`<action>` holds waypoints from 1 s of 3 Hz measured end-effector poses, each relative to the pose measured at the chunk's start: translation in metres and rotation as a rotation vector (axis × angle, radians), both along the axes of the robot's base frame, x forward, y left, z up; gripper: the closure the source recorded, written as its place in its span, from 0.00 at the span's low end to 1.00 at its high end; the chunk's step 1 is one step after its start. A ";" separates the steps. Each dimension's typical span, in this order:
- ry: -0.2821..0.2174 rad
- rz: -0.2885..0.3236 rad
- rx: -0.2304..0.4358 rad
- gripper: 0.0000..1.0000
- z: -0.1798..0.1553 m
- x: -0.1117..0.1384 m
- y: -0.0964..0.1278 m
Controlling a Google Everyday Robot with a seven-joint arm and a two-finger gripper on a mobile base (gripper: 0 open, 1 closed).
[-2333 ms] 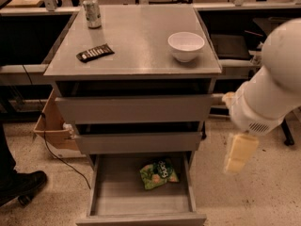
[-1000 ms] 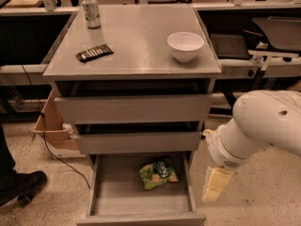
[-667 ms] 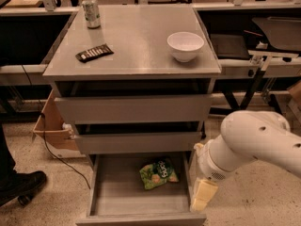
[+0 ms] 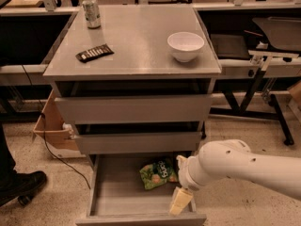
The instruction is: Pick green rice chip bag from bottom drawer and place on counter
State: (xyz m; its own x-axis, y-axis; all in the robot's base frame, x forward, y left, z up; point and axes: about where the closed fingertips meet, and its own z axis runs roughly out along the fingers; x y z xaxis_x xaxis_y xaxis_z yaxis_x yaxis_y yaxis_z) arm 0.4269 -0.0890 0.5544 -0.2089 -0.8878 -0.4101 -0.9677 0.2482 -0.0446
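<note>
Pickup pending: green rice chip bag (image 4: 159, 174) lies in open bottom drawer (image 4: 115, 192); gripper (image 4: 181, 201) hangs just beside it, open and empty; worktop (image 4: 141, 36) placement remains.

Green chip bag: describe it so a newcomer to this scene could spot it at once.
Find the grey cabinet and its open bottom drawer, down at floor level. The bag lies at the drawer's back right, close beside the gripper. It is the only item lying in the drawer, crinkled and bright green.
</note>
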 end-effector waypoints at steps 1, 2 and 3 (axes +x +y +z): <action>-0.028 0.007 0.038 0.00 -0.047 0.024 0.023; -0.031 0.007 0.090 0.00 -0.102 0.043 0.045; -0.032 0.007 0.090 0.00 -0.103 0.043 0.045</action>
